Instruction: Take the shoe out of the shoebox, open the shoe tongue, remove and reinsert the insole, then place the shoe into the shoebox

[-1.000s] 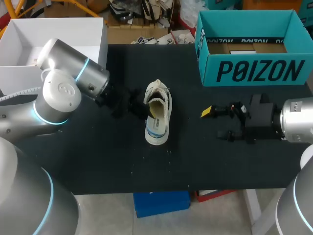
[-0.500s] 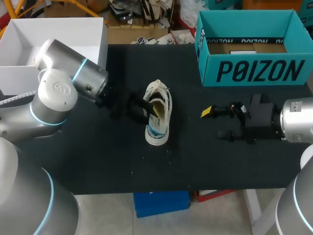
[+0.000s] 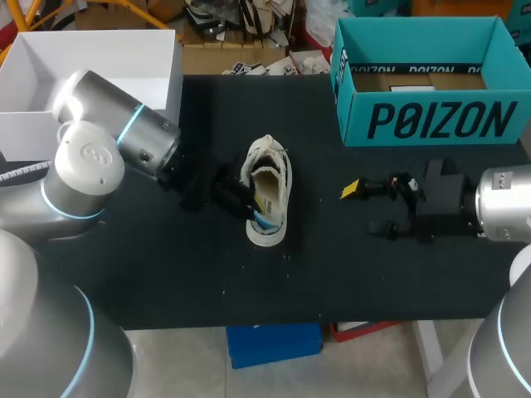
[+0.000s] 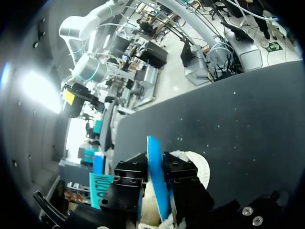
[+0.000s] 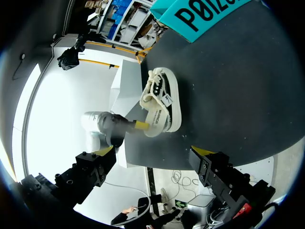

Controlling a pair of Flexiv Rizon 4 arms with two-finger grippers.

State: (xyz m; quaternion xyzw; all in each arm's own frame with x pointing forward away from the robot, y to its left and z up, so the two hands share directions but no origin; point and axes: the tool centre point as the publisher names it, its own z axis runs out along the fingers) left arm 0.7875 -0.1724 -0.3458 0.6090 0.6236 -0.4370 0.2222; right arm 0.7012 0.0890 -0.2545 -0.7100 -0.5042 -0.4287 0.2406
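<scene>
From my seat at the controls, the white shoe (image 3: 267, 186) lies near the middle of the black worktop (image 3: 166, 274), out of the teal shoebox (image 3: 440, 120). Its laced end points toward 12 o'clock and its heel toward 6 o'clock. The shoebox stands open-topped at about 2 o'clock from the shoe, well apart from it, at the worktop's far edge.

My left arm comes in from 9 o'clock, and its claw (image 3: 245, 203) is at the heel end of the shoe, reaching into the opening. In the left wrist view that claw (image 4: 157, 164) is clamped on the blue insole (image 4: 153, 152). One dark finger presses each face of it, and the insole stands on edge between them. The white rim of the shoe (image 4: 199, 168) curves just beside the fingers. In the head view a bit of the blue insole (image 3: 260, 218) shows at the heel.

My right arm comes in from 3 o'clock. Its claw (image 3: 367, 209) sits at 3 o'clock from the shoe, apart from it, with its fingers spread wide and nothing between them. The right wrist view agrees. The yellow-tipped fingers (image 5: 104, 151) of the claw (image 5: 155, 152) are far apart, and the shoe (image 5: 162, 107) lies ahead of them with the shoebox (image 5: 205, 12) beyond it.
</scene>
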